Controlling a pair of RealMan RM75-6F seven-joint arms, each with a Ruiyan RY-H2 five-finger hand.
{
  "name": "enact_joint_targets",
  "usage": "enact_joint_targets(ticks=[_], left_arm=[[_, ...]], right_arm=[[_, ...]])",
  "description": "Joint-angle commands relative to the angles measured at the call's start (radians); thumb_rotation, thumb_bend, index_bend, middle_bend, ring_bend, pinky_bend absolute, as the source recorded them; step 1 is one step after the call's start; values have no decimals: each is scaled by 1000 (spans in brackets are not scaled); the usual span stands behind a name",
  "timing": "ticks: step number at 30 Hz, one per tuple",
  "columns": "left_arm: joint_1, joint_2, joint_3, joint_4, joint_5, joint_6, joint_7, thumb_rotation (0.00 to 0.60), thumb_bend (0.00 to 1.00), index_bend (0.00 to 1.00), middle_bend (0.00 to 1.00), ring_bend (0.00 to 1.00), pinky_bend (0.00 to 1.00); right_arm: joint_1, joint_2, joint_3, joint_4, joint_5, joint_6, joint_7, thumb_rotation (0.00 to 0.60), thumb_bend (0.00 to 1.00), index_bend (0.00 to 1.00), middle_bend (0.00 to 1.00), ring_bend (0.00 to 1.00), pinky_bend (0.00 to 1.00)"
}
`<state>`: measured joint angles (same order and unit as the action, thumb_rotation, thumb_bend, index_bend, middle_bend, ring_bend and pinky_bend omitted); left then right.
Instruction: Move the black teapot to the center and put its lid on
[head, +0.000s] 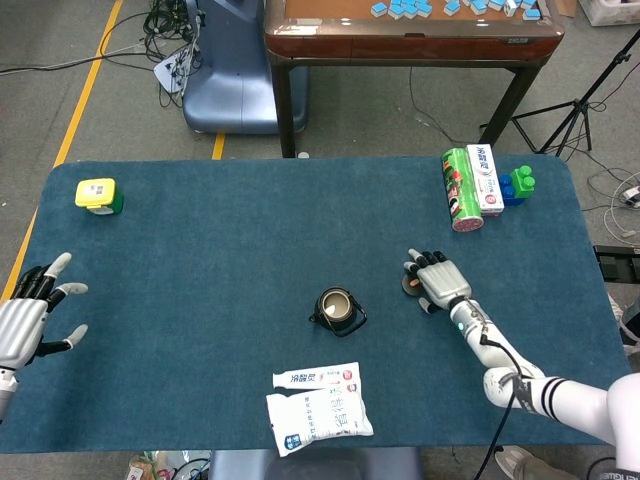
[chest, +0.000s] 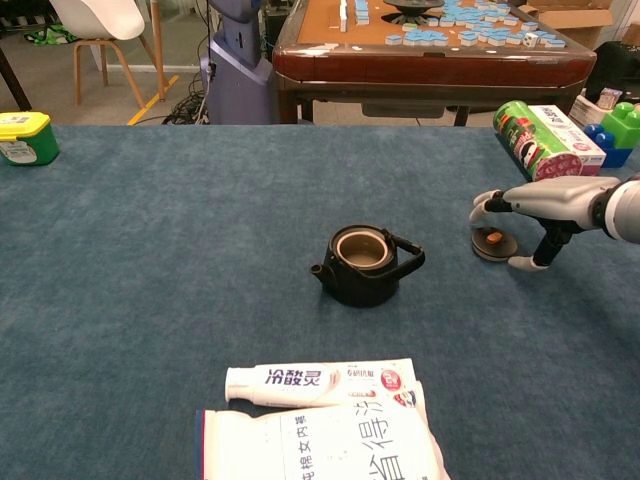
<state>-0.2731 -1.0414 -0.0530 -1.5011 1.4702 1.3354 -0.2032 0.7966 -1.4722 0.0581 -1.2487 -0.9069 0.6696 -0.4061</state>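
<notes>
The black teapot (head: 338, 310) (chest: 365, 265) stands uncovered near the middle of the blue table, handle to the right. Its small black lid (head: 408, 285) (chest: 494, 243), with an orange knob, lies on the cloth to the right of the pot. My right hand (head: 435, 283) (chest: 545, 205) hovers over the lid with fingers spread. Its fingertips reach past the lid's far rim and the thumb points down just right of the lid. It holds nothing. My left hand (head: 25, 320) stays open at the table's left edge, seen only in the head view.
A toothpaste tube and white packet (head: 318, 400) (chest: 330, 420) lie at the front edge below the teapot. A yellow-green container (head: 98, 195) (chest: 25, 137) sits far left. A green can with a box (head: 470, 185) (chest: 545, 135) and toy blocks (head: 517, 185) occupy the far right corner.
</notes>
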Motion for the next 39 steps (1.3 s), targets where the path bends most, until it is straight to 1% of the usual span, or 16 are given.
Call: enact_joint_targets(ticks=[1, 8, 11, 15, 24, 35, 39], left_arm=[[1, -1, -1, 3, 0, -1, -2, 600, 256, 308, 0, 0, 0], [1, -3, -4, 11, 1, -5, -10, 600, 257, 309, 0, 0, 0], [1, -3, -5, 12, 1, -7, -11, 600, 257, 310, 0, 0, 0], [2, -3, -6, 11, 2, -6, -9, 600, 256, 310, 0, 0, 0], [6, -3, -10, 6, -2, -6, -1, 600, 256, 310, 0, 0, 0], [4, -8, -15, 8, -5, -11, 7, 600, 257, 311, 0, 0, 0], [5, -7, -17, 4, -5, -8, 11, 600, 256, 312, 0, 0, 0]], right_arm=[[3, -4, -2, 4, 3, 0, -3, 600, 407, 184, 0, 0, 0], [10, -15, -7, 14, 14, 1, -11, 600, 407, 208, 0, 0, 0], [11, -16, -8, 13, 17, 5, -13, 600, 407, 244, 0, 0, 0], [12, -16, -10, 11, 20, 10, -18, 600, 407, 266, 0, 0, 0], [15, -15, -11, 6, 26, 20, -25, 600, 421, 297, 0, 0, 0], [18, 37, -7, -77, 46, 66, -62, 600, 423, 312, 0, 0, 0], [22, 67, -1, -141, 53, 98, -85, 600, 423, 313, 0, 0, 0]])
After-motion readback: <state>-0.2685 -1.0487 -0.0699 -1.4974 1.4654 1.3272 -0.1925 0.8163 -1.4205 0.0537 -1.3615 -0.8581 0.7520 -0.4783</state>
